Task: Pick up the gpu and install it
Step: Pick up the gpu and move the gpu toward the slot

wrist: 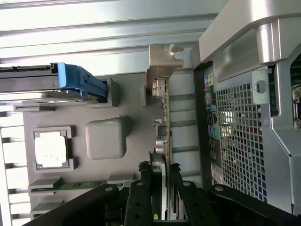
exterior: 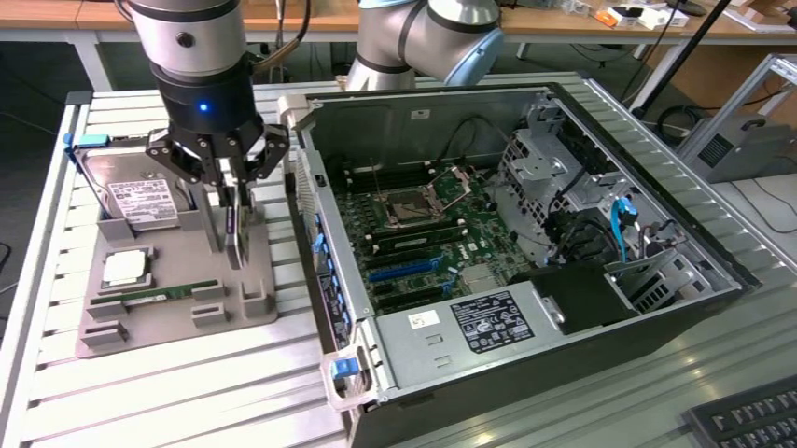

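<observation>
The pincer (exterior: 231, 207) (wrist: 160, 173) grips the graphics card (exterior: 237, 245) (wrist: 163, 108) from above, its fingers (wrist: 142, 181) closed most of the way and pressed against the two flat faces; the card stands on edge in the grey tray (exterior: 187, 319) (wrist: 129, 96) on the counter (exterior: 187, 397), just beside the computer case (exterior: 412, 103) (wrist: 244, 127); I cannot tell whether it has left its slot. To do this well, I judge the lift should go straight up with the card held plumb, so the metal bracket end (wrist: 162, 66) does not catch on the tray's posts. Close by in the tray lie the hard drive (exterior: 131, 191) (wrist: 33, 82), a processor chip (exterior: 125, 268) (wrist: 51, 149) and a memory stick (exterior: 168, 292) (wrist: 75, 185); the case wall rises right next to the card, and cables hang inside.
</observation>
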`<state>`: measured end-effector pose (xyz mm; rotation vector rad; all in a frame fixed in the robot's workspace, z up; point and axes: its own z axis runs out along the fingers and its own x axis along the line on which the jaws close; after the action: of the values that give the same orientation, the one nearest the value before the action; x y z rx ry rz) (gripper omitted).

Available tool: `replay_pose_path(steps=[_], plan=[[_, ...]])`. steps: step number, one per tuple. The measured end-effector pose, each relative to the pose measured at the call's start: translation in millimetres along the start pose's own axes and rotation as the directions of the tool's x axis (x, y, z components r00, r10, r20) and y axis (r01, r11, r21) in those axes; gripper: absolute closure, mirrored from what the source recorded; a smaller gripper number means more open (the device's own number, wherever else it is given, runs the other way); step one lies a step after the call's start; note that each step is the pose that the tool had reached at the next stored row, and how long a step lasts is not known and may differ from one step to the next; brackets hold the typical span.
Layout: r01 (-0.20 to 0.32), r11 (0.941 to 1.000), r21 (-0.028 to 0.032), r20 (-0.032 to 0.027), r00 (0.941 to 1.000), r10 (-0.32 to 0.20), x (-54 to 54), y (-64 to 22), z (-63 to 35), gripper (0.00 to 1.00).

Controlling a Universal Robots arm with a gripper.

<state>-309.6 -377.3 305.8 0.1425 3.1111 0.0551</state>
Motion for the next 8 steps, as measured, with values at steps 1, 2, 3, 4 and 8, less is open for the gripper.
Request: replay_pose_path(steps=[1, 2, 3, 4, 8], plan=[[0.0, 1.0, -0.0002, 0.0, 1.0, 0.0, 0.0, 0.0, -0.5, 0.74], [0.0, 1.0, -0.0003, 0.0, 1.0, 0.0, 0.0, 0.0, -1.0, 0.74], [0.0, 1.0, -0.0005, 0.0, 1.0, 0.0, -0.1, 0.0, -1.6, 0.74], [0.0, 1.0, -0.0006, -0.0001, 1.0, 0.0, -0.1, 0.1, -2.0, 0.74], [0.0, 1.0, -0.0012, 0.0, 1.0, 0.0, -0.1, 0.1, -4.1, 0.74]])
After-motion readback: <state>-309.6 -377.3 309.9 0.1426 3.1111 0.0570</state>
